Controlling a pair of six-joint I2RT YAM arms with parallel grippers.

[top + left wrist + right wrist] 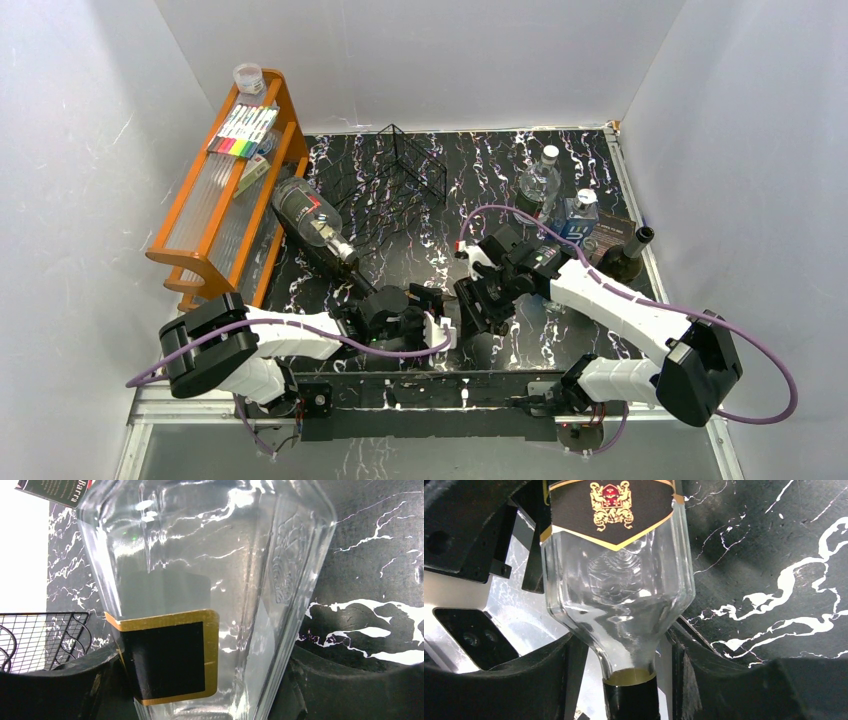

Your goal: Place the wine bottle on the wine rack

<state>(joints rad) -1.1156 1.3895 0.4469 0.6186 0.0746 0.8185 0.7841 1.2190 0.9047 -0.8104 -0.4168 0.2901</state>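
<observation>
The wine bottle (pixel 210 555) is clear faceted glass with a black, gold-edged label. It fills the left wrist view, where my left gripper (pixel 200 700) is shut on its body at the label. In the right wrist view the bottle (pixel 619 580) points its black-capped neck toward the camera. My right gripper (pixel 629 690) stands round that neck with a gap on each side. In the top view both grippers, left (pixel 435 322) and right (pixel 478 300), meet at the table's near middle. The black wire wine rack (pixel 415 165) stands behind them and also shows as the rack (pixel 40 635) at the left.
An orange shelf unit (pixel 215 215) holds markers and a jar at the left. Another clear bottle (pixel 308 218) lies tilted beside it, by the rack's near wires. At the back right stand a clear bottle (pixel 538 180), a blue-labelled bottle (pixel 580 215), a dark box (pixel 612 235) and a dark bottle (pixel 625 255).
</observation>
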